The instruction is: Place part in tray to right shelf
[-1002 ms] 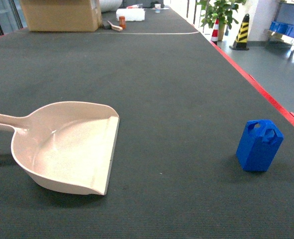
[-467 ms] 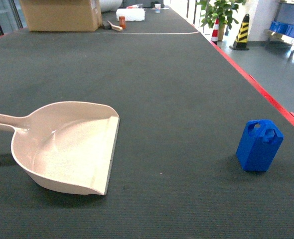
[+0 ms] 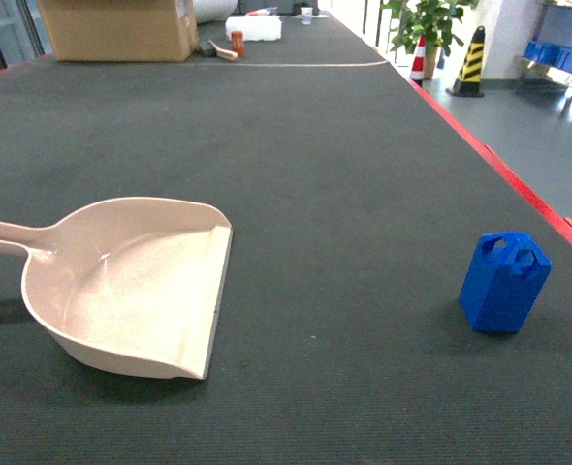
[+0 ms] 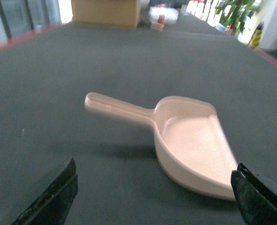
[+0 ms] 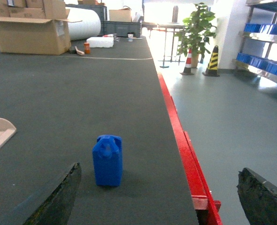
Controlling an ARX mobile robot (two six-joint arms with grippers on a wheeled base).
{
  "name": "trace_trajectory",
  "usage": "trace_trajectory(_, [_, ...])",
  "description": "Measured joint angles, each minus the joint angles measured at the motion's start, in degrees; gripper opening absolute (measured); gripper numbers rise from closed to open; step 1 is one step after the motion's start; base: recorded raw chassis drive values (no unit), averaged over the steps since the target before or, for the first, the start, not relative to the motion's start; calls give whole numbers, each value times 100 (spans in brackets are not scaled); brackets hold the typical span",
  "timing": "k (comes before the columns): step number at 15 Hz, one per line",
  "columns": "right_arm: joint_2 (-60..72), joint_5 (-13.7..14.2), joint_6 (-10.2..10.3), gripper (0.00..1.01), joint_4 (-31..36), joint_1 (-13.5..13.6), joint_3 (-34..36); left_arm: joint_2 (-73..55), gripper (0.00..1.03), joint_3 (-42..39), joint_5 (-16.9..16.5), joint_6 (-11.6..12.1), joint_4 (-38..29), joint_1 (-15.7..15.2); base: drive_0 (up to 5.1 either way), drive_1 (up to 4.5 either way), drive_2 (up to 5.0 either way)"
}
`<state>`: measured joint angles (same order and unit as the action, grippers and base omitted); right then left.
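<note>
Probably a warehouse: cardboard boxes (image 5: 28,33), shelving (image 5: 265,42) with blue crates (image 5: 265,65), striped traffic cone (image 5: 212,61), grey concrete floor (image 5: 232,122).

The left pincer (image 4: 155,197) is standing wide open, its two dark fingers far apart. The right pincer (image 5: 159,197) is also gaping wide, holding nothing.

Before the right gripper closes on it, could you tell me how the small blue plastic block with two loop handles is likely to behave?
The small blue plastic block stands taller than its base is wide, so a sideways nudge would probably tip it. It looks moulded and rigid, so it should hold its shape when squeezed. The ribbed dark mat under it likely resists sliding, which favours toppling over skidding.
</note>
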<state>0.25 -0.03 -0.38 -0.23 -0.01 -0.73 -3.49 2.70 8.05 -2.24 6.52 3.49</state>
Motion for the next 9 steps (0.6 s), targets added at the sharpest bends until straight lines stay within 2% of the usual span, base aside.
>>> trace_trajectory(1, [0,2,0,98,-2,0,0,-376,98,197,522,-225,387,188,0,0,0])
trace_trajectory(2, [0,-4,-2,98,2,0,0,-706,98,221,682,-470,452,70,0,0,0])
trace_trajectory(3, [0,2,0,98,2,0,-2,-1021,98,179,527,-894,293,-247,0,0,0])
trace_trajectory(4, [0,0,-2,98,-9,0,0,-1403,98,157,68,-1340,-142,-608,0,0,0])
trace_trajectory(6, [0,0,-2,98,-2,0,-2,-2739,98,114,-925,-2385,-1585,-1167,0,0,0])
trace_trajectory(7, [0,0,-2,98,-4,0,0,-3718,98,116,-1311,-2922,-2579,-1368,0,0,0])
trace_trajectory(8, [0,0,-2,98,-4,0,-2,-4437,98,164,-1517,-3250,-3259,-1445,0,0,0])
trace_trajectory(9, [0,0,-2,98,-2,0,-2,-5453,98,339,-1825,-3676,-4203,-1578,0,0,0])
